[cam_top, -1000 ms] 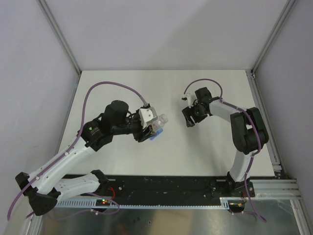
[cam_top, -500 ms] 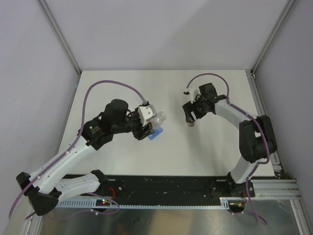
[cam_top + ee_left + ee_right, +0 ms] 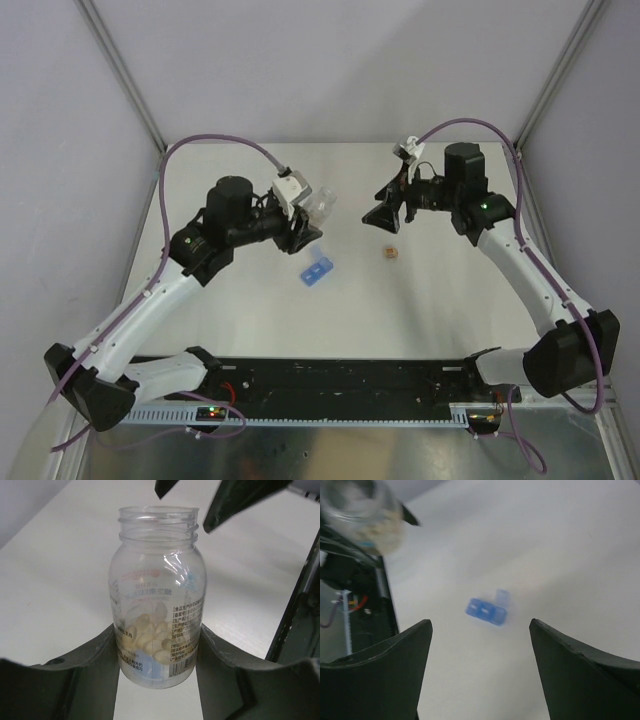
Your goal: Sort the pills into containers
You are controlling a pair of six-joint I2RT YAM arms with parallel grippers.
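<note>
White table [image 3: 440,310] bears a translucent blue three-compartment strip [image 3: 317,268], seemingly unfilled. My left jaws grip the clear plastic bottle [image 3: 157,605] of pale pills [image 3: 150,637]; right jaws gape empty.

2 arms: L arm [image 3: 150,305], R arm [image 3: 525,265]. 1 clear bottle [image 3: 157,590] w/ pale pills [image 3: 150,637], too many to count. 1 blue container strip [image 3: 318,269]. 1 orange-brown lump [image 3: 391,253].

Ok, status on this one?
Left gripper shut on open bottle, pills inside. Right gripper open, empty. Strip on table, only one lid open; brown piece lies apart.
</note>
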